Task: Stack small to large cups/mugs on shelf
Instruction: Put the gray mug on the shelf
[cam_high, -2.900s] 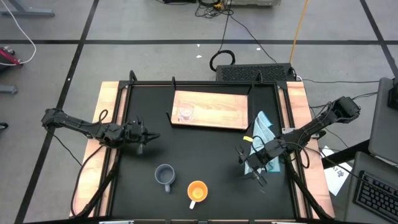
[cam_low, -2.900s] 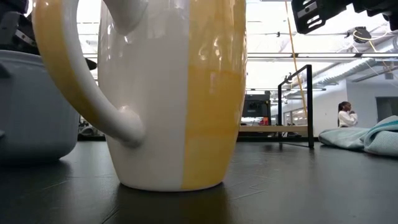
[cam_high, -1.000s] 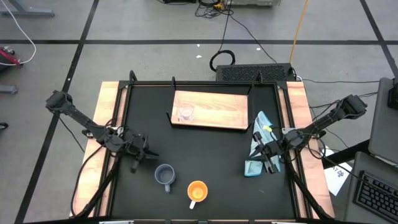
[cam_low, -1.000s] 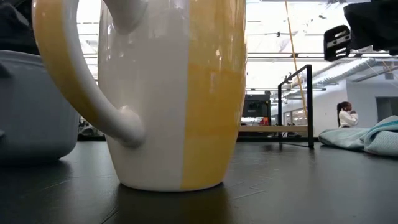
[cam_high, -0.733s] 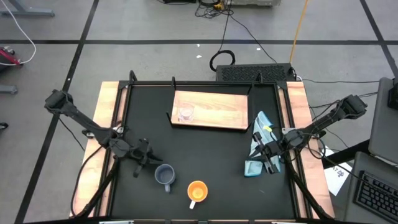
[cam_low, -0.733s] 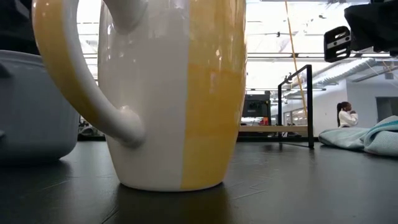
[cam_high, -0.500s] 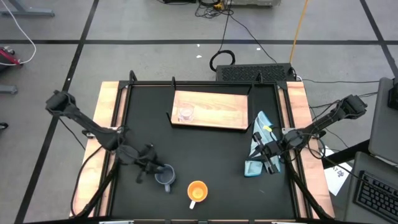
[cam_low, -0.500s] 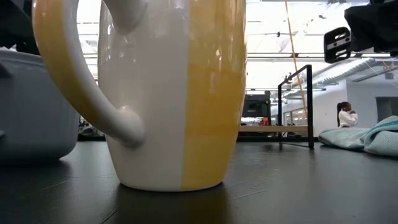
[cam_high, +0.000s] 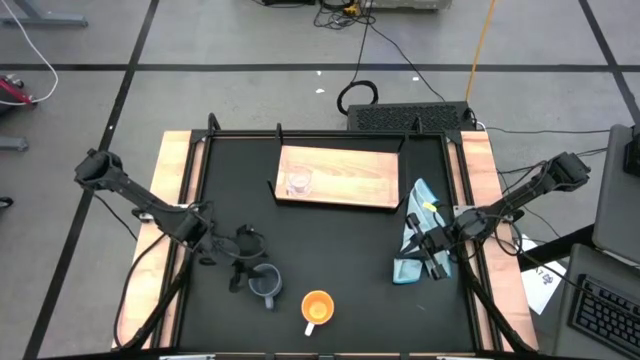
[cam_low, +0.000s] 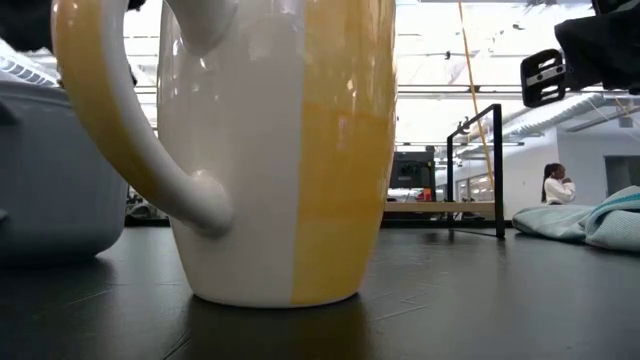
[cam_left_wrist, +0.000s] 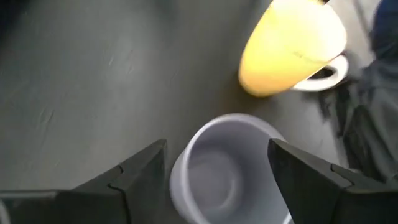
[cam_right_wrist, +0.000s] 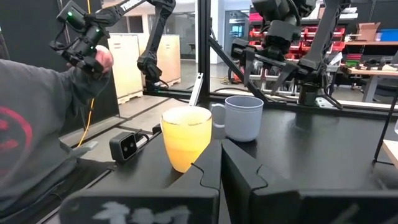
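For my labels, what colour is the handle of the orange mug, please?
White handle, clearest in the low view.

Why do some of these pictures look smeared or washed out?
Left wrist view: the orange mug is smeared bright and soft, the blue-grey mug blurred too. Low view: bright ceiling glare behind the close orange mug. High view: evenly lit and sharp.

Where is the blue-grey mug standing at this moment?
In the high view, the blue-grey mug stands front-left on the table, beside the orange mug, under the left gripper.
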